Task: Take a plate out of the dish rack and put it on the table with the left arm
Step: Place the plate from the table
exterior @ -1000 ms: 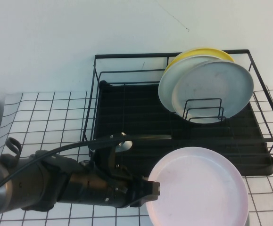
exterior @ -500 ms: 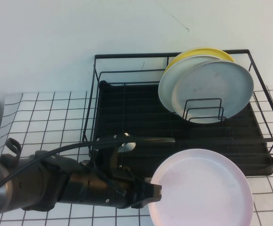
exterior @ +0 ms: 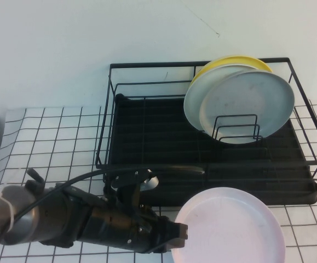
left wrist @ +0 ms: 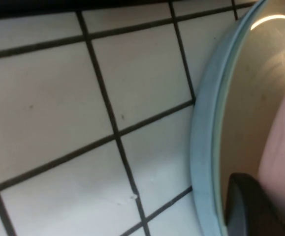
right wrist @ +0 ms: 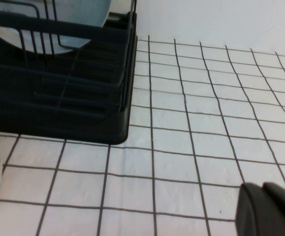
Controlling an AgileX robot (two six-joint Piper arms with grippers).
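Pink round plastic plate (exterior: 228,226) sits low over the white table with black grid lines (exterior: 49,137), just in front of the big black wire dish rack (exterior: 147,131). The left gripper (exterior: 174,234) on the black left arm (exterior: 81,224) pinches the plate's left rim. The right gripper (right wrist: 275,211) hangs near the rack's side; its fingers are shut on nothing.
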